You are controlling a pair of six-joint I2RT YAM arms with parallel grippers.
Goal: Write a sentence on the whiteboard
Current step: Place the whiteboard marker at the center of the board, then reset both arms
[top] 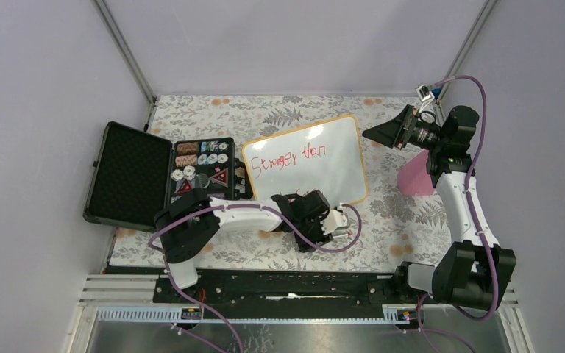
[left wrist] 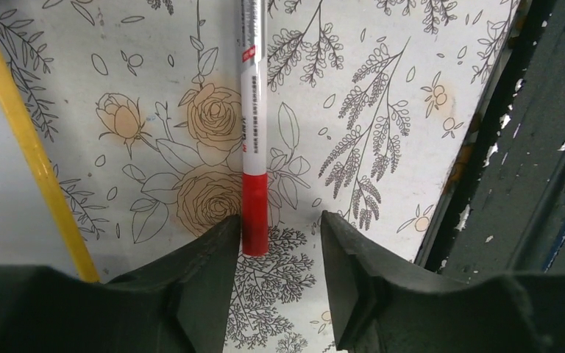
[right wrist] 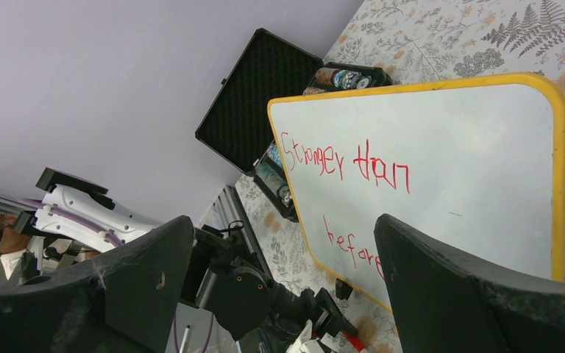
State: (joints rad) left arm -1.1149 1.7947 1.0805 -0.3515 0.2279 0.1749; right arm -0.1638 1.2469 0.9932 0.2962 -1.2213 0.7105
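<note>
While the left pincer point(left wrist: 279, 220) sits spread with the marker point(left wrist: 253, 132) touching one finger, a sideways drag could roll it into the board point(top: 324, 173); right pincer point(right wrist: 281, 243) is spread too.

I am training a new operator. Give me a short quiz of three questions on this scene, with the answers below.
1. True or false: the left gripper is shut on the marker.
2. What colour is the writing on the whiteboard? A blue, B red, C green.
3. Fill in the missing word: the board reads "Stronger than ____".
Key: 1 false, the jaws stand apart, wider than the marker; 2 B; 3 before.
</note>
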